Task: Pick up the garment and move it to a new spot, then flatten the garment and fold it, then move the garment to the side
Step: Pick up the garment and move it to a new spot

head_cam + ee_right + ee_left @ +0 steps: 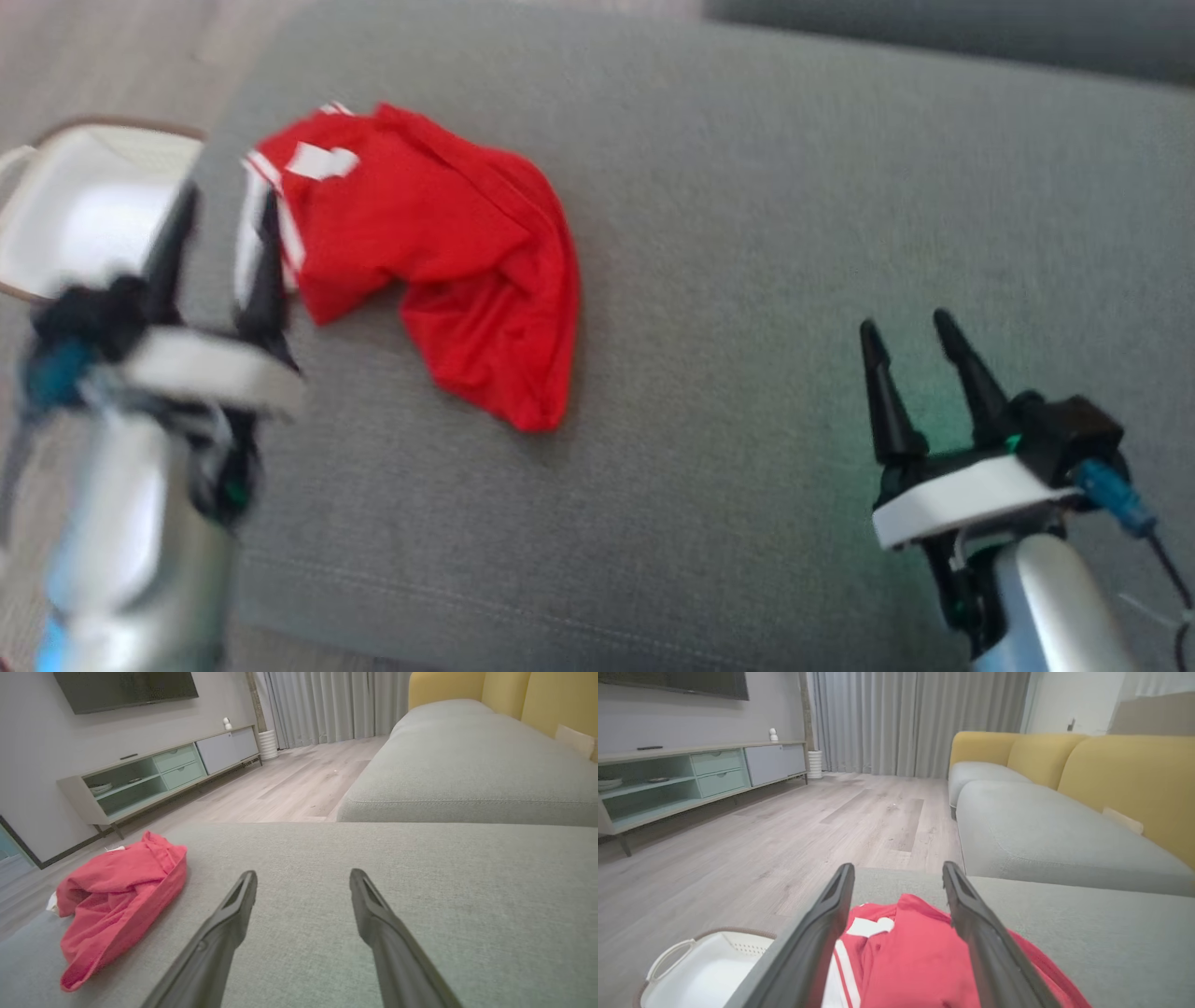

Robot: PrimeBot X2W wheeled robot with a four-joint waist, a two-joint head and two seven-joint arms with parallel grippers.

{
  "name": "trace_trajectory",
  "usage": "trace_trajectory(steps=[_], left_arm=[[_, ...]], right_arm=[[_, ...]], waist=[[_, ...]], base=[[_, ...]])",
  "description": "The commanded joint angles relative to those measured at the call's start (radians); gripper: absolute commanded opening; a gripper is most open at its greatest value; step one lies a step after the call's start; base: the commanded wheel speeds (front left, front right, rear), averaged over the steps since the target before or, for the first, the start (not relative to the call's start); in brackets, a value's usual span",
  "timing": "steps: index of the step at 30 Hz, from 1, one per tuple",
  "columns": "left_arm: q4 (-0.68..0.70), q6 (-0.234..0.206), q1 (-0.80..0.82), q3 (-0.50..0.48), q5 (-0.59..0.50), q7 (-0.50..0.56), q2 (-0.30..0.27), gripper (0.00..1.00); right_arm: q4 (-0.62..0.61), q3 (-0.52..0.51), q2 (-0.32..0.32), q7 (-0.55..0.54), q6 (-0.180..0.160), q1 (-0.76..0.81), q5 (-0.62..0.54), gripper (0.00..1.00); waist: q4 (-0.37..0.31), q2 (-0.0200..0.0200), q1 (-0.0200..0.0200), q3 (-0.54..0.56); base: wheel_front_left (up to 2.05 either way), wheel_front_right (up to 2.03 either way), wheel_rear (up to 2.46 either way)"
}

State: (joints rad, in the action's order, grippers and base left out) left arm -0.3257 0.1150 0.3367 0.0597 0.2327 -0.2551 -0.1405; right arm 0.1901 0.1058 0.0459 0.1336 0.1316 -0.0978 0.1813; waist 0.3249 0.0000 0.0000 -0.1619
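The garment (439, 261) is a red jersey with white, red-striped sleeve edges, lying crumpled on the left part of a grey cushion (747, 233). My left gripper (229, 210) is open at the garment's left edge, its fingers over the white sleeve; the left wrist view shows the garment (906, 956) between and below the spread fingers. My right gripper (906, 327) stands open and empty over bare cushion, well to the right of the garment. From the right wrist view the garment (117, 900) lies far left of the right gripper (301, 877).
A white basket (84, 205) with a brown rim stands on the floor just left of the cushion (1087, 933). Beyond it in the left wrist view are wooden floor (808, 821), a low TV cabinet (691, 779) and a grey and yellow sofa (1064, 812).
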Motion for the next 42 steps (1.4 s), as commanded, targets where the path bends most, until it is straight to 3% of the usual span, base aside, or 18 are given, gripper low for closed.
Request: trace_trajectory(steps=[1, 7, 8, 14, 21, 29, 30, 31, 36, 42], left_arm=[[-0.003, 0.005, 0.103, -0.031, 0.01, 0.015, -0.063, 1.0], [-0.141, 0.015, 0.309, 0.106, 0.072, 0.151, -0.206, 1.0], [-0.179, 0.015, 0.363, 0.175, 0.129, 0.201, -0.254, 1.0], [-0.27, 0.015, 0.497, 0.368, 0.304, 0.348, -0.366, 1.0], [-0.382, 0.016, 0.607, 0.493, 0.438, 0.472, -0.419, 1.0], [-0.428, 0.016, 0.65, 0.609, 0.531, 0.524, -0.436, 1.0], [-0.419, 0.016, 0.653, 0.631, 0.543, 0.52, -0.438, 0.15], [-0.411, 0.016, 0.656, 0.648, 0.556, 0.51, -0.442, 0.0], [-0.419, 0.016, 0.678, 0.71, 0.59, 0.428, -0.465, 0.0], [-0.475, 0.016, 0.73, 0.73, 0.552, 0.206, -0.472, 0.0]], right_arm=[[-0.056, 0.011, 0.004, -0.01, -0.001, -0.043, -0.016, 1.0], [-0.125, -0.004, 0.005, -0.043, -0.001, -0.064, -0.042, 1.0], [-0.14, -0.001, 0.005, -0.05, -0.001, -0.07, -0.046, 1.0], [-0.168, -0.002, 0.009, -0.061, -0.001, -0.087, -0.055, 1.0], [-0.188, -0.001, 0.017, -0.066, -0.001, -0.11, -0.063, 1.0], [-0.192, -0.009, 0.017, -0.065, -0.001, -0.122, -0.066, 1.0], [-0.19, -0.009, 0.017, -0.064, -0.001, -0.122, -0.066, 1.0], [-0.188, -0.01, 0.017, -0.063, -0.001, -0.123, -0.067, 1.0], [-0.177, -0.009, 0.015, -0.062, -0.001, -0.122, -0.068, 1.0], [-0.155, 0.001, 0.014, -0.056, -0.001, -0.115, -0.064, 1.0]], waist=[[-0.063, 0.0, 0.0, -0.091], [-0.111, 0.0, 0.0, -0.176], [-0.123, 0.0, 0.0, -0.201], [-0.149, 0.0, 0.0, -0.267], [-0.169, 0.0, 0.0, -0.325], [-0.175, 0.0, 0.0, -0.348], [-0.175, 0.0, 0.0, -0.348], [-0.174, 0.0, 0.0, -0.348], [-0.169, 0.0, 0.0, -0.326], [-0.169, 0.0, 0.0, -0.26]], base=[[0.0, 0.0, 0.0], [0.0, 0.0, 0.0], [0.0, 0.0, 0.0], [0.0, 0.0, 0.0], [0.0, 0.0, 0.0], [0.0, 0.0, 0.0], [0.0, 0.0, 0.0], [0.0, 0.0, 0.0], [0.0, 0.0, 0.0], [0.0, 0.0, 0.0]])
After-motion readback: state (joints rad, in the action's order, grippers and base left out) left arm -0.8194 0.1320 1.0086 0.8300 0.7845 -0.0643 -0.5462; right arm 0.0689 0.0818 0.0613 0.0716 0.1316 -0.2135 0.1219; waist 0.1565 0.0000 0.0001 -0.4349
